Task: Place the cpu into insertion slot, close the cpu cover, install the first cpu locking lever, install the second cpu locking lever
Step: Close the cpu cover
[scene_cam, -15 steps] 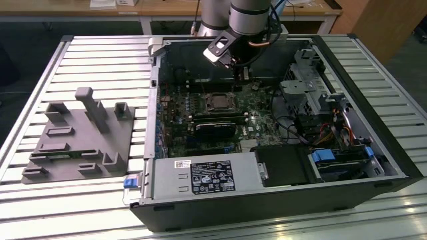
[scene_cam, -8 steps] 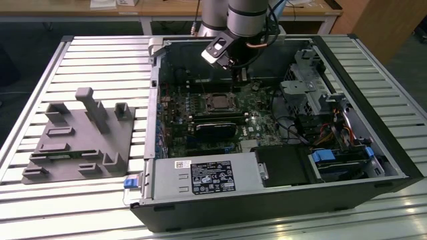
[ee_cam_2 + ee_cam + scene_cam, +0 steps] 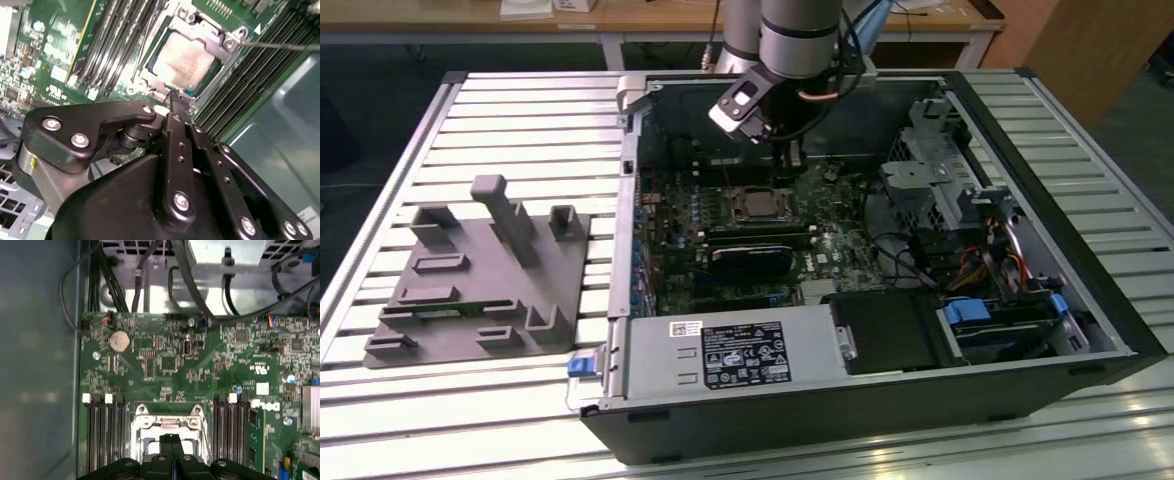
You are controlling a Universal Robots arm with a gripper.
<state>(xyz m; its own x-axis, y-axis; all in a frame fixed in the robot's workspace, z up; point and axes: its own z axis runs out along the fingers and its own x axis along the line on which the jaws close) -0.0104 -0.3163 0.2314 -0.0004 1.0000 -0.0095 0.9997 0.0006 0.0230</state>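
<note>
The arm (image 3: 795, 40) points downward, its gripper (image 3: 176, 101) with fingers pressed together (tips meeting) and close over the cpu cover (image 3: 200, 27).

Ext view's high n set back, looking down into the open black metal PC case (image 3: 854, 415). First wrist view faces straight onto the green circuit board (image 3: 165, 365). Second wrist view's tilted, closer. Both share the square silver-rimmed insertion slot (image 3: 146, 426) (image 3: 226, 43) past the black gripper (image 3: 171, 440).
</note>
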